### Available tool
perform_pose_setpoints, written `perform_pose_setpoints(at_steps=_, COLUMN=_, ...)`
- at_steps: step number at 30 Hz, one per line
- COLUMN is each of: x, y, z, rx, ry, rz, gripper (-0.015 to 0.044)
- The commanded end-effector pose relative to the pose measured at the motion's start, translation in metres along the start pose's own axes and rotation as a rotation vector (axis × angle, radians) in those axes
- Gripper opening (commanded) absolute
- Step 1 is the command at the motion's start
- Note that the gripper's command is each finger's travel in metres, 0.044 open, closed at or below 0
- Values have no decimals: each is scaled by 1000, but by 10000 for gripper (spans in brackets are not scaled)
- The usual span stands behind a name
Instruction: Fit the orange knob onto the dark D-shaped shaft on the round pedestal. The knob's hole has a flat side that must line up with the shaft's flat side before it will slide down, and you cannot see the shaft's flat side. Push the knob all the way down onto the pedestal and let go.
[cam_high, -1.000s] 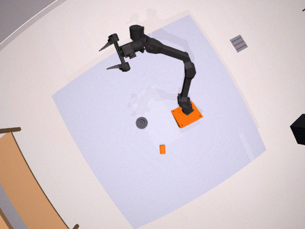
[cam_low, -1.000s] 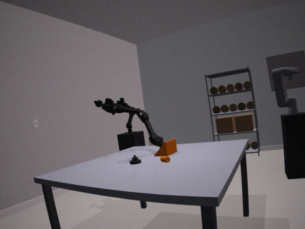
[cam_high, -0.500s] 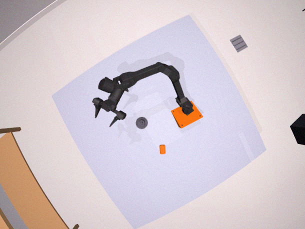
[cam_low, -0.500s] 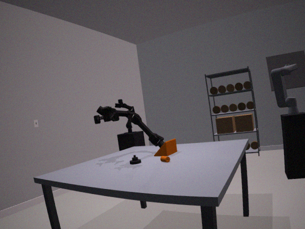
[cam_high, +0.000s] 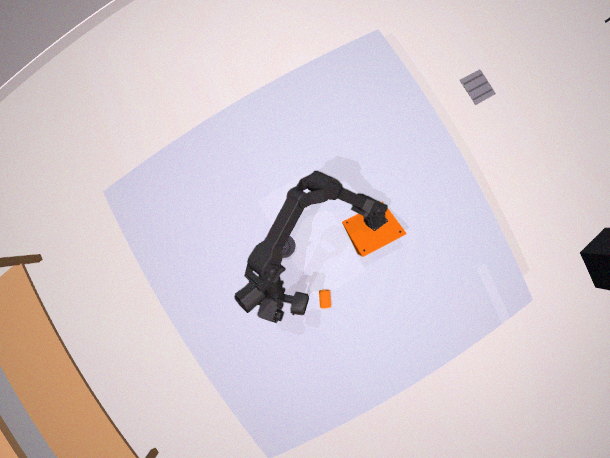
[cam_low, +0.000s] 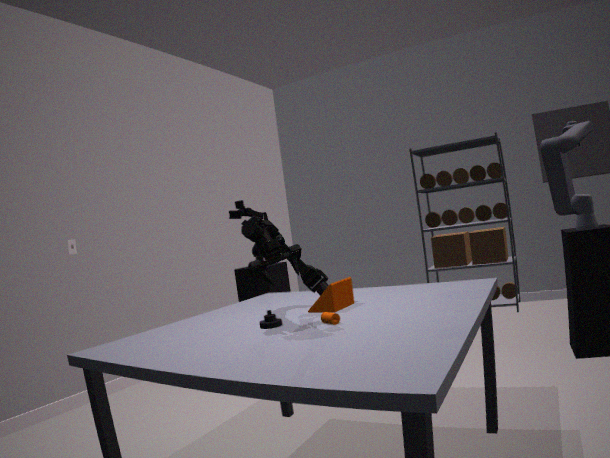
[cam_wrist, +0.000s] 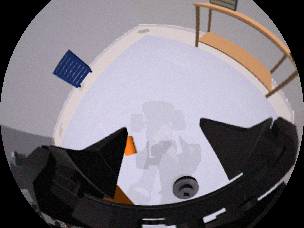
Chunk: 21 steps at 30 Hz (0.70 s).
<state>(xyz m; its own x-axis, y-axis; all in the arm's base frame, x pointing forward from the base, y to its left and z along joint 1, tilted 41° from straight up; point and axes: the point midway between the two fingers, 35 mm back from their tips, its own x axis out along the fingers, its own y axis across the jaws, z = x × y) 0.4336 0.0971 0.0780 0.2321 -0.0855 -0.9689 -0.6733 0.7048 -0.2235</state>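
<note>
The orange knob (cam_high: 325, 299) (cam_low: 330, 318) (cam_wrist: 130, 146) lies on its side on the table, one round end toward the exterior camera. In the wrist view it is partly hidden by the left finger. The dark round pedestal (cam_high: 289, 247) (cam_low: 270, 324) (cam_wrist: 176, 187) stands upright on the table, with its short shaft (cam_low: 269, 313) on top and no knob on it. The arm covers part of it in the top view. My gripper (cam_wrist: 164, 126) is open and empty, high above the table, with knob and pedestal below it in the wrist view. The shaft's flat side cannot be made out.
The orange wedge-shaped block (cam_high: 375, 241) (cam_low: 343, 295) (cam_wrist: 118, 196) stands at the arm's base, on the pale table (cam_high: 200, 210) (cam_low: 380, 350) (cam_wrist: 110, 90). The arm arches over the table beside the pedestal. A shelf rack and another robot stand beyond the table.
</note>
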Motion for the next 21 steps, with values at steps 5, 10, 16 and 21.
perform_pose_setpoints(at_steps=5, x=86, y=106, z=-54, rx=-210, ry=528, rz=-59, gripper=440)
perform_pose_setpoints(at_steps=10, x=102, y=131, z=-74, rx=-302, ry=670, rz=-124, gripper=440)
perform_pose_setpoints(at_steps=16, x=107, y=131, z=-77, rx=-301, ry=670, rz=-124, gripper=440)
perform_pose_setpoints(at_steps=21, x=123, y=128, z=-86, rx=-301, ry=670, rz=-125, gripper=440)
